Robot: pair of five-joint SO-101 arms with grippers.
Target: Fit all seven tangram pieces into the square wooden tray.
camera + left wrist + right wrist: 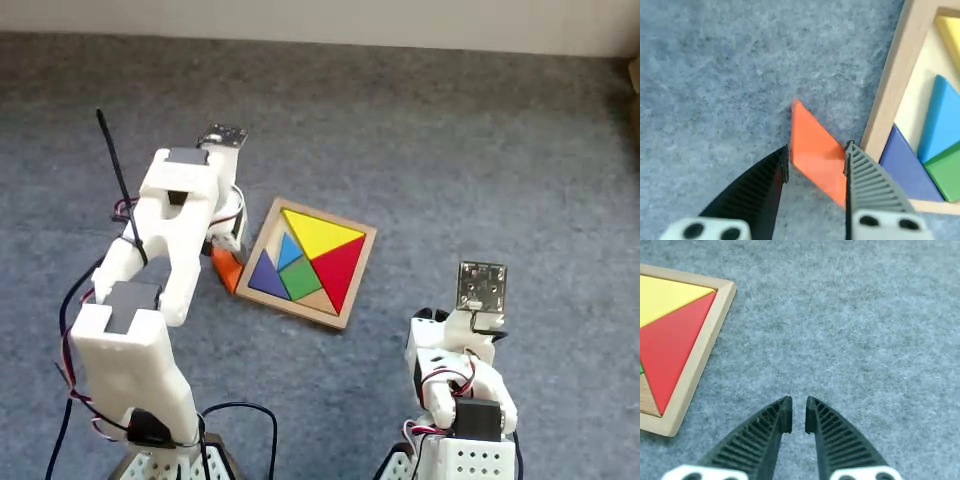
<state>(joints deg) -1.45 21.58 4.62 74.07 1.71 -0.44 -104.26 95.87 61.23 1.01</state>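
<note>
The job looks most of the way done: the square wooden tray (361,280) already holds a large yellow triangle (318,232), a large red triangle (338,268), a small light blue triangle (290,250), an indigo triangle (265,275) and a green square piece (300,280), all lying flat and fitted edge to edge. Left outside is the flat orange parallelogram piece (817,150), lying on the grey carpet (450,150) just beside the tray's outer rim, on the side nearest the indigo triangle. A pale wood-coloured patch (318,300) sits inside the tray below the green and red; I cannot tell whether it is bare floor or an unpainted piece, so at least one piece, perhaps two, remains to place. The left wrist view gives what the high view hides under the arm: the left gripper (816,155) has its jaws apart, one tip at each side of the orange piece, very near or touching it, the piece flat on the carpet and not lifted. The right wrist view shows the right gripper (798,412) over carpet, apart from the tray's corner, jaws drawn nearly together with nothing between them
</note>
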